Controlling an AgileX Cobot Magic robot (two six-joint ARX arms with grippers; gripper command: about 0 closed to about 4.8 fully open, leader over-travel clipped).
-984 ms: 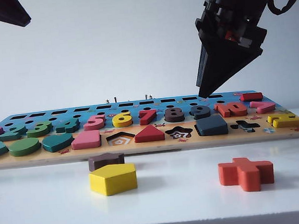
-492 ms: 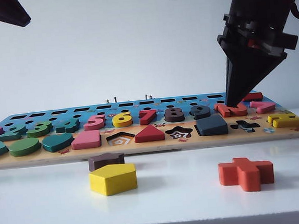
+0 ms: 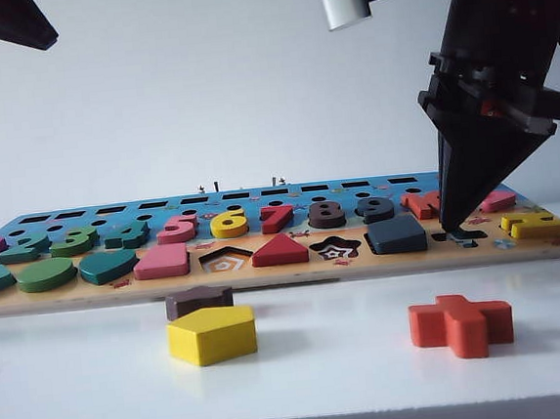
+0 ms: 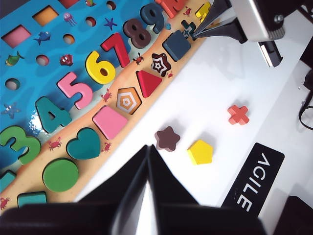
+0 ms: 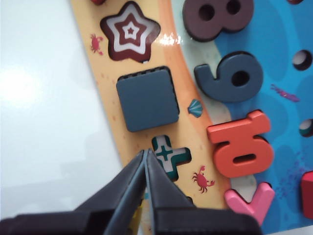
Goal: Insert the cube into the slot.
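- The flat dark navy square wooden cube [image 3: 396, 234] lies in the square slot [image 5: 128, 78] of the wooden puzzle board [image 3: 286, 273]; a thin strip of checkerboard pattern shows along 2 of its edges, and it looks slightly raised at one side.
- It sits in the board's near row, between the star-shaped cut-out [image 3: 336, 250] on its left and the cross-shaped cut-out [image 3: 459, 237] on its right.
- The right hand [image 3: 450, 224] points down with its fingers pressed together, holding nothing, tip over the cross-shaped cut-out just right of the cube.
- The left hand [image 4: 148, 149] is also pinched shut and empty, high at the far left.
- On the white table [image 3: 354, 379] near the board lie a dark brown star block [image 3: 199, 300], a yellow pentagon block [image 3: 211, 334] and an orange cross block [image 3: 461, 324].
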